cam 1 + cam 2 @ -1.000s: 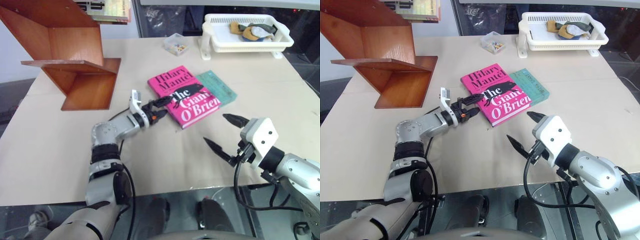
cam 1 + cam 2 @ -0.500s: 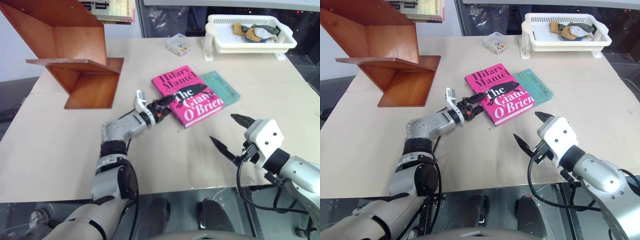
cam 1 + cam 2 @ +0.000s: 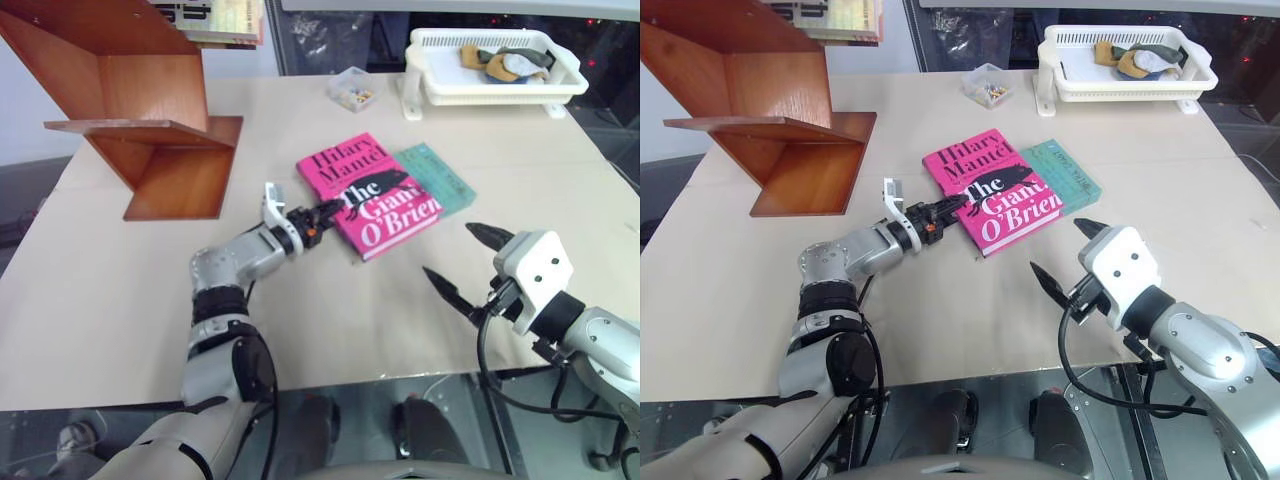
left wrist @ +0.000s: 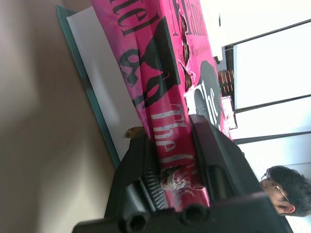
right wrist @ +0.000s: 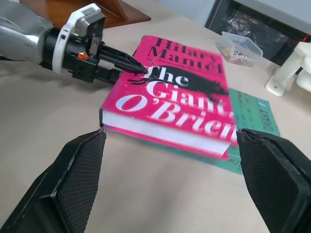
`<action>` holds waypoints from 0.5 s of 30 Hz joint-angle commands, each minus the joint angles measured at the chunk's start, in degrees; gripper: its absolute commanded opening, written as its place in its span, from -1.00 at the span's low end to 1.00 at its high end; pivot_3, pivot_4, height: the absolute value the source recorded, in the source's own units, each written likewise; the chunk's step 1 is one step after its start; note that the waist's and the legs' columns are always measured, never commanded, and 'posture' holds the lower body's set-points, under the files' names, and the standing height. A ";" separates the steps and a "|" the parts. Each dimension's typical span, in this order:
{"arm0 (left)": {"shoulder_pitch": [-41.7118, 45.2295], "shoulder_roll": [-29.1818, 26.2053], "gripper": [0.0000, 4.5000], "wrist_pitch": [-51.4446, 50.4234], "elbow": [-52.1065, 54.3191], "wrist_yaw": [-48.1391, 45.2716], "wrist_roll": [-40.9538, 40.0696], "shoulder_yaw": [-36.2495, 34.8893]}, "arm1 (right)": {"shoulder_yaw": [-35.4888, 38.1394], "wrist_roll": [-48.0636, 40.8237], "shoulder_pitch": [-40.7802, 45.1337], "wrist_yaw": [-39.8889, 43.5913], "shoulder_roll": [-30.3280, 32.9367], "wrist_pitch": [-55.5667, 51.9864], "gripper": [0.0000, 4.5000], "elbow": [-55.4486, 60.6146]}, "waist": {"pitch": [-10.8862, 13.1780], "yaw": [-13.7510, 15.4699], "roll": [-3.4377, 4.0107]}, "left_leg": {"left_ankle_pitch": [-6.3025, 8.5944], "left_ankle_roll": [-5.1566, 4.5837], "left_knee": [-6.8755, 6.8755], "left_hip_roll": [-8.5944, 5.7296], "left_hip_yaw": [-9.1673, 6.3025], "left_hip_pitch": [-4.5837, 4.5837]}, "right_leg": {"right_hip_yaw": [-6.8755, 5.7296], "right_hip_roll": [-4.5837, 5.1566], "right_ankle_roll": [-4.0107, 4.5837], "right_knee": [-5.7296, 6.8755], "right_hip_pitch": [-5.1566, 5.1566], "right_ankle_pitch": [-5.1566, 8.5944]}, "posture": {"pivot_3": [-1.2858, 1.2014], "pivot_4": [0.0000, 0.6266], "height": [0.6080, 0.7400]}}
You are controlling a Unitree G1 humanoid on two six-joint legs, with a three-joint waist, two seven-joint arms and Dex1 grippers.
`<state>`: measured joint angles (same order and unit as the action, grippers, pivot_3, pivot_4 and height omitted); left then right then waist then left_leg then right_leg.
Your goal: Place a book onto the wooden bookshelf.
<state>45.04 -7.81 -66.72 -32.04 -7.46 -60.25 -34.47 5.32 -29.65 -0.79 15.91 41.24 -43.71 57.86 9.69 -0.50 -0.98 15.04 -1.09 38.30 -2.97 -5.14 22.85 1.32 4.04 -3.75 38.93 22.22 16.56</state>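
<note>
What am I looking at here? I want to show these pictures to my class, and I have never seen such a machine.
It is a two-armed robot at a table. Two pictures come from cameras in its head, two from cameras on its wrists. The left gripper has its two black fingers around the spine edge of a pink book, which lies partly on a thin teal book. The right gripper hangs open nearby. A wooden bookshelf, a white basket tray and a small clear box also stand there.
</note>
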 commanded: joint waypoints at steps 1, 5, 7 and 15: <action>0.09 0.91 0.46 -0.69 4.64 2.85 -2.45 -1.17 | 0.25 0.29 0.80 0.45 -0.31 0.10 0.97 1.20 | 0.00 0.10 0.00 | 0.00 0.00 0.00 0.00 0.00 0.00 | 0.00 0.00 0.00 0.00 0.00 0.00 | 0.03 -0.52 1.00; -0.32 1.46 0.46 -1.56 7.59 6.60 -4.18 -2.21 | 0.02 0.71 0.80 0.76 -0.43 0.25 0.97 0.93 | 0.00 0.16 0.00 | 0.00 0.00 0.00 0.00 0.00 0.00 | 0.01 0.01 0.00 -0.01 0.00 0.00 | 0.03 -0.52 1.00; -0.53 1.48 0.46 -1.93 8.36 8.34 -5.16 -2.79 | -0.12 0.88 0.83 0.80 -0.57 0.33 0.97 0.80 | 0.00 0.17 -0.01 | 0.00 0.00 0.00 0.00 0.00 0.00 | 0.01 0.00 0.00 -0.01 0.00 0.00 | 0.03 -0.52 1.00; -1.07 1.64 0.46 -3.09 9.05 11.07 -8.20 -3.38 | -0.43 2.06 0.82 1.25 -1.29 0.44 0.97 0.35 | 0.00 0.23 -0.01 | 0.00 0.00 0.00 -0.01 0.01 0.00 | 0.00 -0.01 0.00 0.00 0.00 0.00 | 0.03 -0.52 1.00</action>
<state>44.18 -6.24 -69.09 -25.40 3.43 -66.28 -37.66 4.46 -28.16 -0.59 17.06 40.21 -43.78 57.23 9.69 -0.28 -0.98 15.04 -1.09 38.30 -2.98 -5.13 22.86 1.32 4.03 -3.75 38.93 22.22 16.56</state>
